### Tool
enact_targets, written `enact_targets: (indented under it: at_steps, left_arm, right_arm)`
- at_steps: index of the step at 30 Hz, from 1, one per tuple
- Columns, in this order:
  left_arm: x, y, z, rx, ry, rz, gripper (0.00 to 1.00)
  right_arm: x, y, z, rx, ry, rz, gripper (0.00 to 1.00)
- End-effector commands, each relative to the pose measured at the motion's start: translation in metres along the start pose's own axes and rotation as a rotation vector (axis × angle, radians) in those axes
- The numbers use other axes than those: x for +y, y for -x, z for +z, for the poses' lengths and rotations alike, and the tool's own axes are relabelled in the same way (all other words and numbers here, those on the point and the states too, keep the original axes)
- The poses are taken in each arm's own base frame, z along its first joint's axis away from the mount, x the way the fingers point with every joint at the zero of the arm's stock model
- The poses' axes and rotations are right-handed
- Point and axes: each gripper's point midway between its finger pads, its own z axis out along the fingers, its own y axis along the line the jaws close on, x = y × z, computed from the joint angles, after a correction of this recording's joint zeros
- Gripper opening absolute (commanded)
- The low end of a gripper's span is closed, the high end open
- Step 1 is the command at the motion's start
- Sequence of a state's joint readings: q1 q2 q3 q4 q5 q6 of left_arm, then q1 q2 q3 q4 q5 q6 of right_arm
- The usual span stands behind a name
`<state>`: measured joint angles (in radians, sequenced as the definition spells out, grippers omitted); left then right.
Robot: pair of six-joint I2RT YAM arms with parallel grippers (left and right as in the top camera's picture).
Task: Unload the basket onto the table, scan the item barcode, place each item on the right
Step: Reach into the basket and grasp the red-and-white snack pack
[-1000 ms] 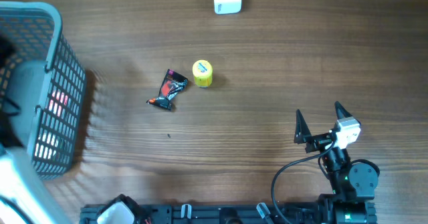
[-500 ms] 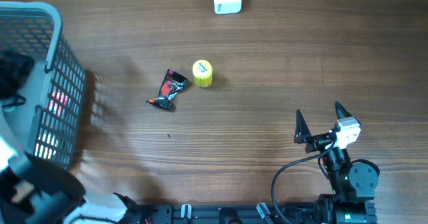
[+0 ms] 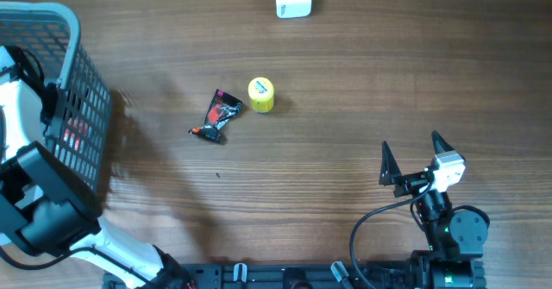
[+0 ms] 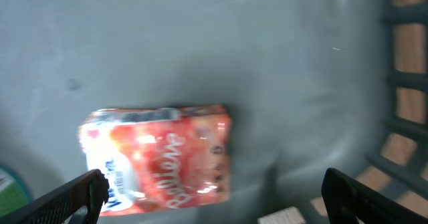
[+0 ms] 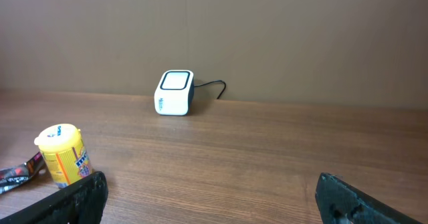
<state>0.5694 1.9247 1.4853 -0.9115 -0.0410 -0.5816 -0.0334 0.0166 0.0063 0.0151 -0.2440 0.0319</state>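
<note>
Left wrist: left pincer (image 4: 214,187) spread above a red snack pouch (image 4: 160,157) lying in the grey basket (image 4: 200,43); right pincer (image 5: 207,197) spread, facing the white scanner (image 5: 174,92).

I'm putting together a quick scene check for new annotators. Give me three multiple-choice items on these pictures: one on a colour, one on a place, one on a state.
1. The tub beside the black packet on the tabletop is:
A blue
B yellow
C green

2. The red pouch lies:
A on the basket floor
B on the tabletop
C on the tub

3. The right gripper is:
A shut on the black packet
B shut on the tub
C open and empty

Answers:
1 B: it shows yellow from overhead and from the right wrist.
2 A: the left wrist view shows it flat on the grey floor.
3 C: its fingers stand wide apart with nothing between them.
</note>
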Motion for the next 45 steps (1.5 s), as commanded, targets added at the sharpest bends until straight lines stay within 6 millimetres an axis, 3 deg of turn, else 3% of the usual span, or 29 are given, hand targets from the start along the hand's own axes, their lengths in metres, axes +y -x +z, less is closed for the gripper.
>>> enact_targets:
  at_steps: [1,4,11,24,29,31,32,34,35,37,41,45]
  left_arm:
    - [0.024,0.005,0.001,-0.046,0.139,-0.045,1.00]
    - [0.036,0.005,-0.001,-0.058,0.204,-0.039,1.00]
    - [0.033,0.005,0.001,-0.058,0.183,-0.041,1.00]
    - [0.039,-0.011,0.034,-0.047,0.164,-0.042,1.00]
    - [0.037,-0.009,0.034,-0.055,0.156,-0.044,0.81]
    - [0.036,-0.009,0.034,-0.056,0.152,-0.045,0.80]
    - [0.035,-0.009,0.034,-0.057,0.150,-0.045,0.75]
    - [0.035,-0.008,0.034,-0.061,0.148,-0.045,0.54]
    - [0.035,-0.007,0.034,-0.062,0.146,-0.046,0.50]
    - [0.034,-0.007,0.034,-0.064,0.145,-0.046,0.51]
    - [0.029,0.001,0.018,-0.096,0.120,-0.050,0.50]
    - [0.018,0.020,-0.034,-0.175,0.056,-0.059,0.50]
  right_arm:
    - [0.003,0.001,0.000,-0.006,0.017,-0.006,1.00]
    - [0.003,0.001,0.000,-0.006,0.017,-0.006,1.00]
    - [0.003,0.001,0.000,-0.007,0.017,-0.006,1.00]
    - [0.003,0.001,0.000,-0.007,0.017,-0.006,1.00]
    - [0.003,0.001,0.000,-0.006,0.017,-0.006,1.00]
    - [0.003,0.001,0.000,-0.007,0.017,-0.006,0.99]
    - [0.003,0.001,0.000,-0.006,0.017,-0.006,1.00]
    - [0.003,0.001,0.000,-0.006,0.017,-0.006,1.00]
    - [0.003,0.001,0.000,-0.006,0.017,-0.006,1.00]
    - [0.003,0.001,0.000,-0.006,0.017,-0.006,1.00]
    - [0.003,0.001,0.000,-0.006,0.017,-0.006,1.00]
    - [0.003,0.001,0.000,-0.006,0.017,-0.006,1.00]
